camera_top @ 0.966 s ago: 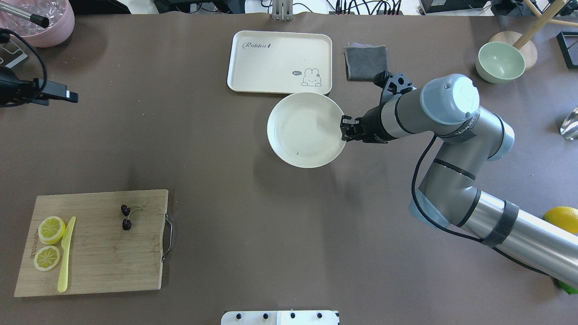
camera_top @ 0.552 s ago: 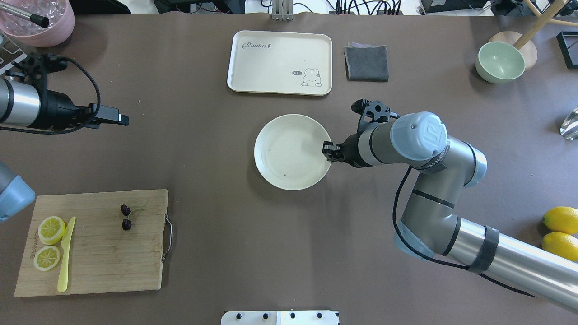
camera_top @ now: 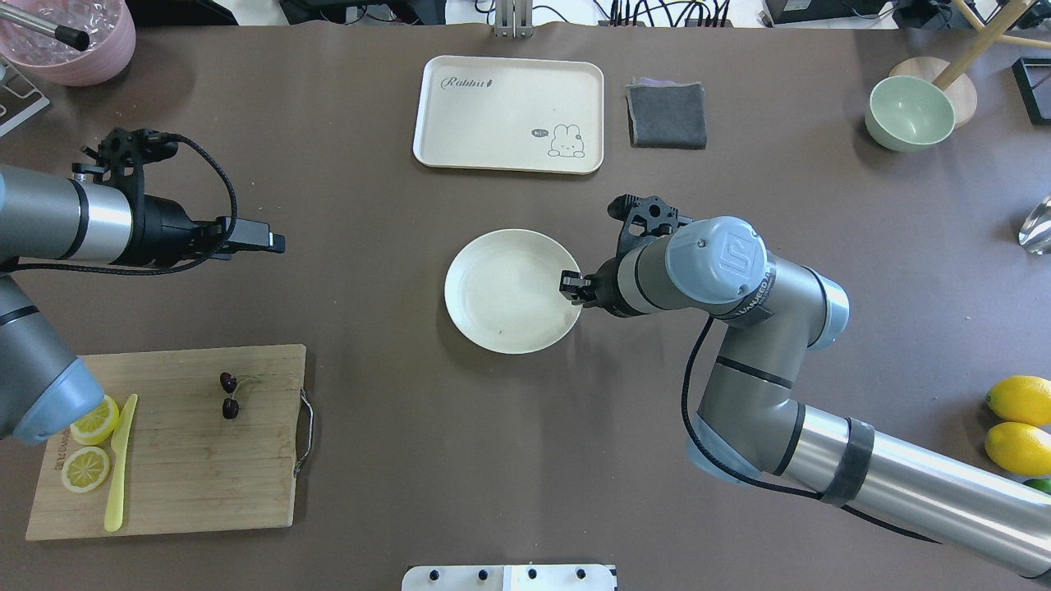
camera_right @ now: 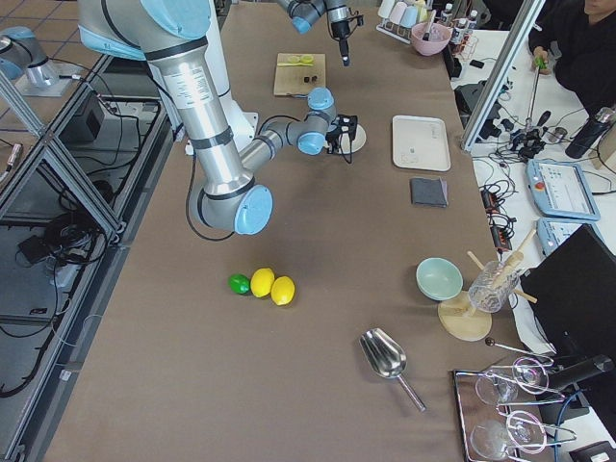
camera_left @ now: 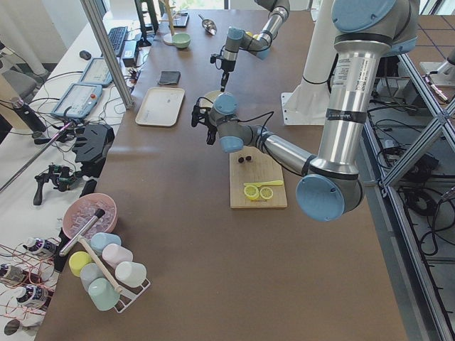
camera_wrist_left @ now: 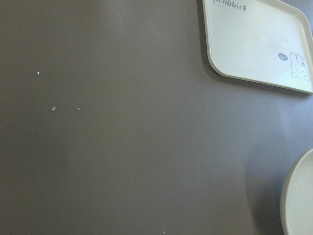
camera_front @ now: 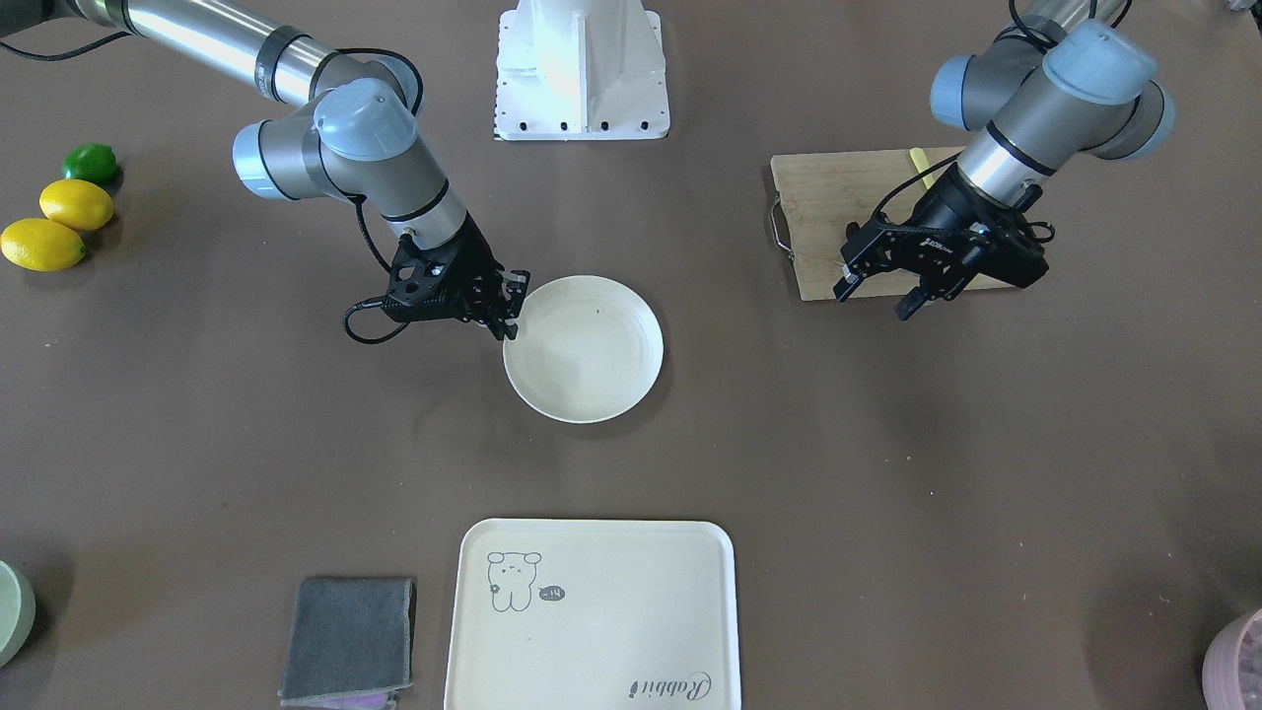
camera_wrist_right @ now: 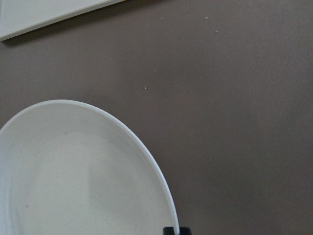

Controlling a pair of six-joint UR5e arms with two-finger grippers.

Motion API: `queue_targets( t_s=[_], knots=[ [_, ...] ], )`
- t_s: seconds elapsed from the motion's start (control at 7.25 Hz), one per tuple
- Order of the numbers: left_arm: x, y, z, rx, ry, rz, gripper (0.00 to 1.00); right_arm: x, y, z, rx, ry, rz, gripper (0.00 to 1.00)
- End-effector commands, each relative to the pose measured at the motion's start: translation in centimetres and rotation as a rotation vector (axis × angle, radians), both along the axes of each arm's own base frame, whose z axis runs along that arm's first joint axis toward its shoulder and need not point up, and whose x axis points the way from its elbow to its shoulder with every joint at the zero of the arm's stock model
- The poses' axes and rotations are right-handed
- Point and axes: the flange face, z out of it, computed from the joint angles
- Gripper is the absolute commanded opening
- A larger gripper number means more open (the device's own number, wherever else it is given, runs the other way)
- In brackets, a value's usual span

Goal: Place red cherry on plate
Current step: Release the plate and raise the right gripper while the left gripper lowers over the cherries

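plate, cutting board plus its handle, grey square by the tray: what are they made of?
plate: matte cream with faint specks and a soft sheen; looks like melamine or bamboo-fibre plastic, though glazed ceramic is possible.
cutting board: wood or bamboo, with visible strip grain and a dull finish.
handle: thin bent silvery wire, probably steel.
grey square: folded cloth with a fuzzy matte surface, likely microfibre.

Robotics lab: teach pendants (camera_right: 556,183), tangled cables (camera_top: 665,11) and aluminium framing (camera_left: 109,53) beside the worktable (camera_top: 525,460).
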Motion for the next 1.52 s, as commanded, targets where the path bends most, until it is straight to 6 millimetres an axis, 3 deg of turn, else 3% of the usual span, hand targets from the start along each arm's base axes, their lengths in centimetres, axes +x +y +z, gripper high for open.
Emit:
queue_targets(
  t_s=[0.0, 0.14, 0.41, 0.69, 0.83, 0.97, 1.38],
  knots=[
    [0.3, 0.2, -0.1, 0.003, 0.001, 0.002, 0.97, -1.3, -1.4, 0.1, -0.015, 0.016, 0.006, 0.99],
    [1.2, 0.7, -0.3, 0.016, -0.009, -0.020, 0.97, -0.1, -2.8, -1.2, -0.050, -0.016, 0.028, 0.99],
    [5.7, 4.1, -1.3, 0.006, -0.119, -0.044, 0.97, 5.0, -6.9, -2.3, -0.120, -0.074, -0.032, 1.00],
    [6.3, 7.9, -4.8, -0.033, -0.295, -0.047, 0.96, 9.4, -9.9, -1.8, -0.153, -0.098, -0.050, 1.00],
    [6.8, 9.5, -5.0, -0.047, -0.388, -0.045, 0.96, 11.0, -10.9, -1.3, -0.138, -0.095, -0.053, 1.00],
    [7.0, 10.1, -4.4, -0.048, -0.413, -0.041, 0.96, 11.8, -11.5, -1.1, -0.131, -0.091, -0.044, 1.00],
    [6.3, 13.9, 1.9, -0.033, -0.447, -0.005, 0.96, 12.6, -12.3, -0.9, -0.115, -0.086, -0.028, 1.00]
  ],
)
